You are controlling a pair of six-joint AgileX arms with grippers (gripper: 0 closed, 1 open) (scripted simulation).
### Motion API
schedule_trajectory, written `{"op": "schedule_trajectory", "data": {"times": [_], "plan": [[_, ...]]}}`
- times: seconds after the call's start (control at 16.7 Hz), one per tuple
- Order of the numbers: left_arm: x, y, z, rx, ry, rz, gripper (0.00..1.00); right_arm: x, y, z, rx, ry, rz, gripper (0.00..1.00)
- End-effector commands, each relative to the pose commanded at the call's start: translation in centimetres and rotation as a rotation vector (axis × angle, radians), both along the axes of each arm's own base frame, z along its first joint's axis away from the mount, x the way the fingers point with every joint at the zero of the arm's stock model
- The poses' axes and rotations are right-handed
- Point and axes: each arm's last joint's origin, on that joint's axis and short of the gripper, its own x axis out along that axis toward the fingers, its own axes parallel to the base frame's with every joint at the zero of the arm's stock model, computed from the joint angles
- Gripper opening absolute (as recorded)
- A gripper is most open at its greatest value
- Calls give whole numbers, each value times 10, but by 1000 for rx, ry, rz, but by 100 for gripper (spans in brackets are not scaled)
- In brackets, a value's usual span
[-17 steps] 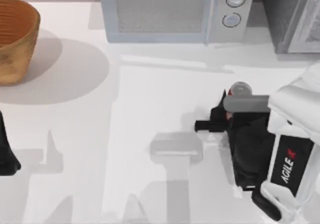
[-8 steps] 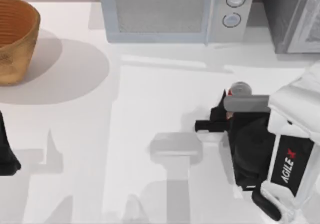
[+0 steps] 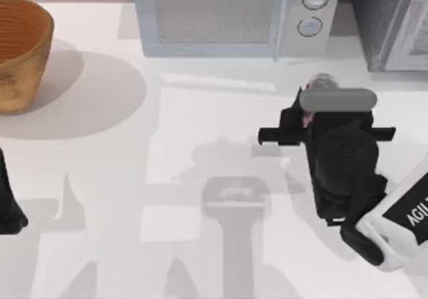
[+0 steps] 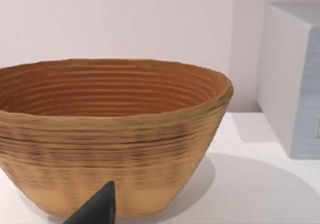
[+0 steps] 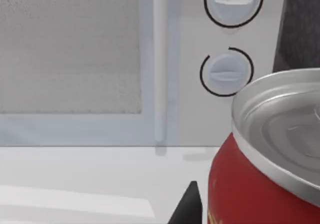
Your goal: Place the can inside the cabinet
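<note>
Red body on the can (image 5: 240, 194), silver top with a bright rim, a hint of yellow lettering low on the side. Pale blue-grey microwave (image 3: 227, 18), fine grey speckle across the door window, two round knobs ringed in black. Dark grey speckled cabinet (image 3: 374, 18) with a paler grey panel. Golden-brown basket (image 4: 110, 134), ribbed in darker horizontal bands, warmer orange inside. White table (image 3: 134, 178), soft grey shadows across it. Black right gripper (image 3: 314, 122) on a white arm with black-and-red lettering. Black left gripper (image 3: 10, 205) at the left edge. Pinkish wall (image 4: 125, 18) behind.
</note>
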Motion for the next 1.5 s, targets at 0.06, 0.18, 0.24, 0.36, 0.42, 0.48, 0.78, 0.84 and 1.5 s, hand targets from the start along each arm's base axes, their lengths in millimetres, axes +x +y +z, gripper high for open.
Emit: {"op": "schedule_trajectory", "data": {"times": [0.06,0.18,0.24,0.36,0.42,0.48,0.78,0.84,1.5], "plan": [[0,0,0,0,0,0,100,0,0,15,-4,4,-1,0],[0,0,0,0,0,0,100,-2,-2,46,-7,6,-2,0],[0,0,0,0,0,0,100,-4,-3,58,-6,4,-2,0],[0,0,0,0,0,0,100,-8,-6,77,-4,3,-3,0],[0,0,0,0,0,0,100,-9,-7,82,-3,3,-3,0],[0,0,0,0,0,0,100,-10,-8,85,-2,3,-3,0],[0,0,0,0,0,0,100,-10,-8,85,-2,5,-4,0],[0,0,0,0,0,0,100,-11,-10,87,0,3,-2,0],[0,0,0,0,0,0,100,-79,-122,147,30,-75,6,0]]}}
